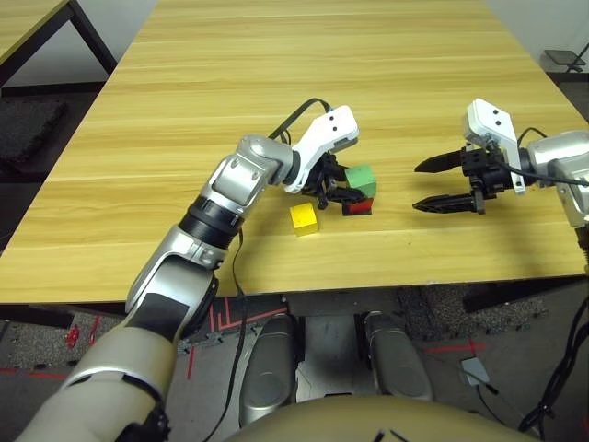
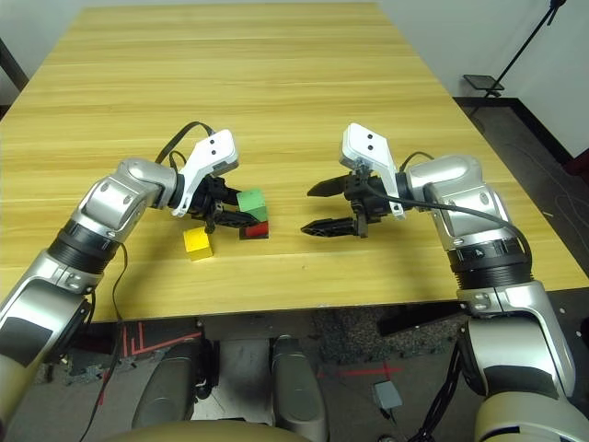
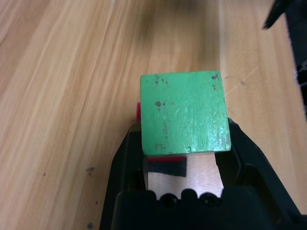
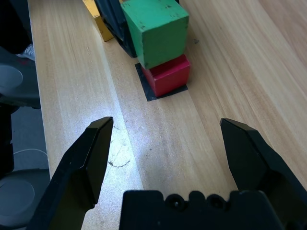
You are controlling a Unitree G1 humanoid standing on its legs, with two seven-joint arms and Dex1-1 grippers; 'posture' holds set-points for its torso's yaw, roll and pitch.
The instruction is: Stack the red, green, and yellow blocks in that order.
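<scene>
Two stiff, light blocks meet as the left gripper [image 1: 337, 191] clamps the green block's [image 1: 362, 180] sides over the red block [image 4: 167, 74], while the right gripper [image 1: 448, 184] gapes empty.

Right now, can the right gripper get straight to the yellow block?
Probably not directly. The yellow block sits on the far side of the green block on the red block, with the left gripper shut on the green one. The open right gripper would have to go around.

Even bright light; glare patch on table [image 4: 120, 158].
</scene>
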